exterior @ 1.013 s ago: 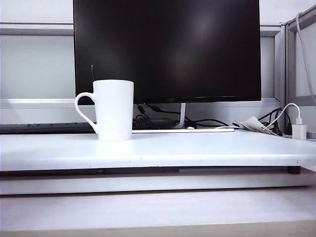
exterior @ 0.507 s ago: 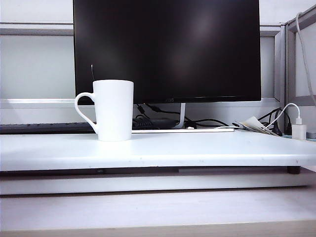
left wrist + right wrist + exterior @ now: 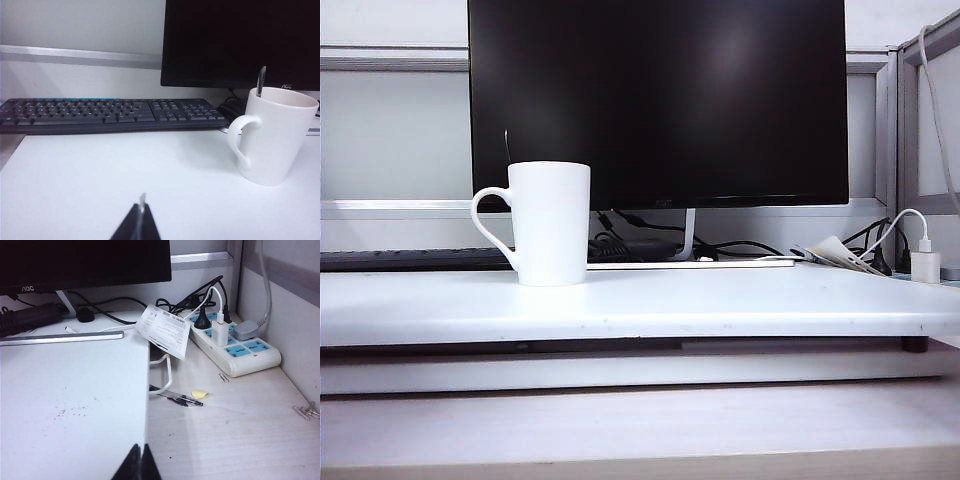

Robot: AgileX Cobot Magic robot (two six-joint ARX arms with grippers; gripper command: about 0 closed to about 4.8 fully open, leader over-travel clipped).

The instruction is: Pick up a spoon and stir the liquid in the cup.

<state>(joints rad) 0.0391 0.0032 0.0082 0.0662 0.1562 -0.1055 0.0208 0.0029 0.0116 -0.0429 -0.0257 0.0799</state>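
Spoon (image 3: pixel 260 81) bowl hidden inside cup (image 3: pixel 274 137); both claws, left (image 3: pixel 139 226) and right (image 3: pixel 139 463), cut off by frame edge.

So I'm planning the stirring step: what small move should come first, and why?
Probably open the left hand and start it toward the spoon. The thin handle stands up out of the cup, which sits on the left of the white table, on that arm's side. Both hands look shut and empty; the right hand faces the power strip, away from the cup.
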